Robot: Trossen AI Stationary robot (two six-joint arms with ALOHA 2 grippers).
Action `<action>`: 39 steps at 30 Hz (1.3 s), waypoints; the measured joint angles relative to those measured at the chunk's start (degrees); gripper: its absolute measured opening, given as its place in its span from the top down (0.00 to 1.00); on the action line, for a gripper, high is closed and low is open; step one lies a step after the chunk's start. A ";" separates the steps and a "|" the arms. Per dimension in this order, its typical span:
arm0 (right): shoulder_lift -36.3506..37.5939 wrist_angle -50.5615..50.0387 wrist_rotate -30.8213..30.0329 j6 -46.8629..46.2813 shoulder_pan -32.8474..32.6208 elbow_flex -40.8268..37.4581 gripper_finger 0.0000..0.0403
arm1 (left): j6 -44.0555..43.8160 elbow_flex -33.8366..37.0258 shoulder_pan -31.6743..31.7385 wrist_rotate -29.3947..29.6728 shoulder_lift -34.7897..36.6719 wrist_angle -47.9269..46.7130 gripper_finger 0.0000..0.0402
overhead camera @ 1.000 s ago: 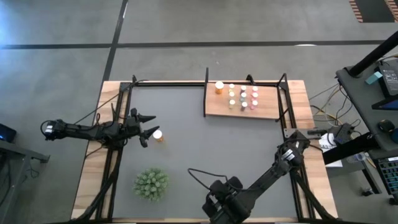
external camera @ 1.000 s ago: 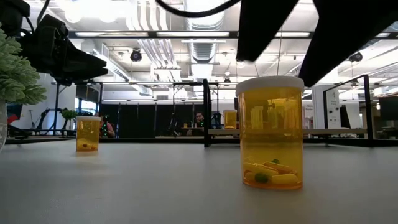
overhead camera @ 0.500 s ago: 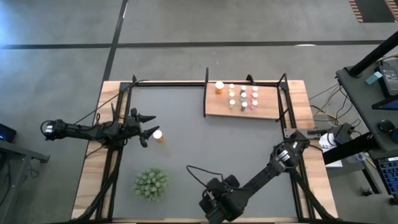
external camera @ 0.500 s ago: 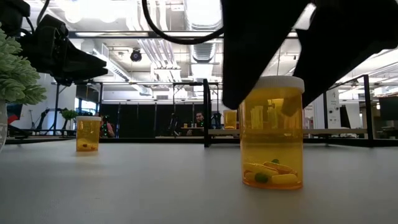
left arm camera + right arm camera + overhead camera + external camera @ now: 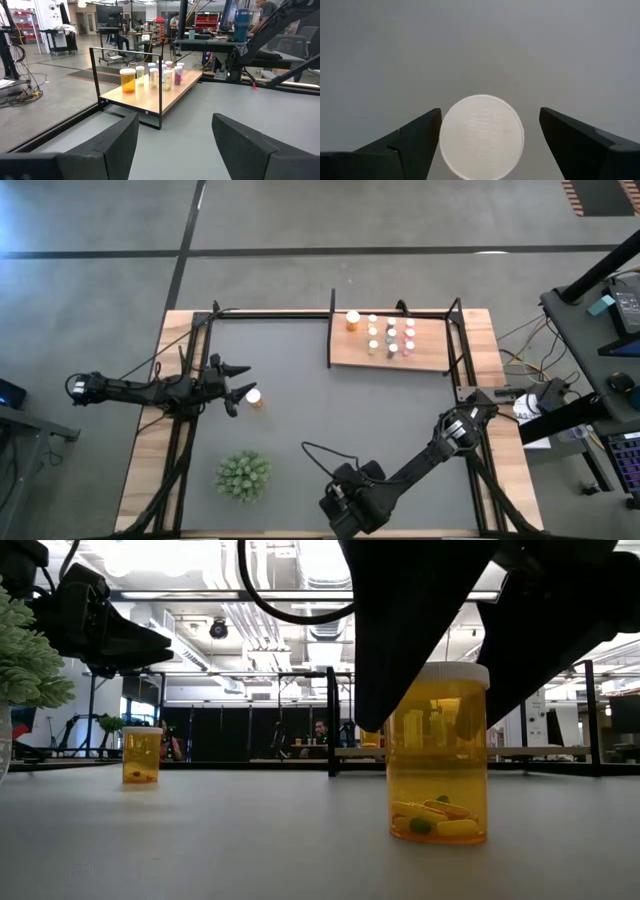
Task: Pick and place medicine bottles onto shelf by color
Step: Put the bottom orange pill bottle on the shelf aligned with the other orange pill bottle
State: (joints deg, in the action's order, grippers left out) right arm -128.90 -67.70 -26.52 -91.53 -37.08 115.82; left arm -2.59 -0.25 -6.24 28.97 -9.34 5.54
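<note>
A wide orange medicine bottle point(image 5: 437, 755) with a white cap point(image 5: 481, 136) stands upright on the dark mat near the table's near edge. My right gripper point(image 5: 490, 135) point(image 5: 345, 505) points steeply down over it, open, one finger on each side of the cap; in the high view the gripper hides this bottle. A second orange bottle point(image 5: 253, 395) point(image 5: 141, 755) stands at the left. My left gripper point(image 5: 240, 390) point(image 5: 172, 145) hangs level above it, open, with nothing between its fingers. Several bottles point(image 5: 150, 77) stand on the shelf point(image 5: 430, 358) at the far right. My right gripper comes at the bottle's cap from above. One finger point(image 5: 420, 135) stands right at the cap's rim point(image 5: 443, 137); I cannot tell whether it touches. The other finger point(image 5: 570, 137) is plainly apart from the cap. The bottle stands upright on the mat.
A green spiky plant point(image 5: 242, 475) point(image 5: 25, 650) stands at the near left of the mat. Black frame posts point(image 5: 161, 75) border the shelf and the table's far side. Bare mat point(image 5: 330, 415) lies between the bottles and the shelf.
My right gripper has come down over the near orange bottle, shifting slightly toward the table's left edge. Its fingers, above the cap a second ago, now reach down past it on both sides. The bottle has not moved.
</note>
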 joint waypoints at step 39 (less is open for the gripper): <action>1.36 -4.75 1.01 0.53 3.12 -0.10 0.50 | 0.00 0.00 -0.01 0.00 -0.01 -0.01 0.41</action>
State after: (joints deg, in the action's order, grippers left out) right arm -127.54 -72.45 -25.52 -91.00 -33.96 115.72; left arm -2.59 -0.25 -6.25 28.97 -9.36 5.52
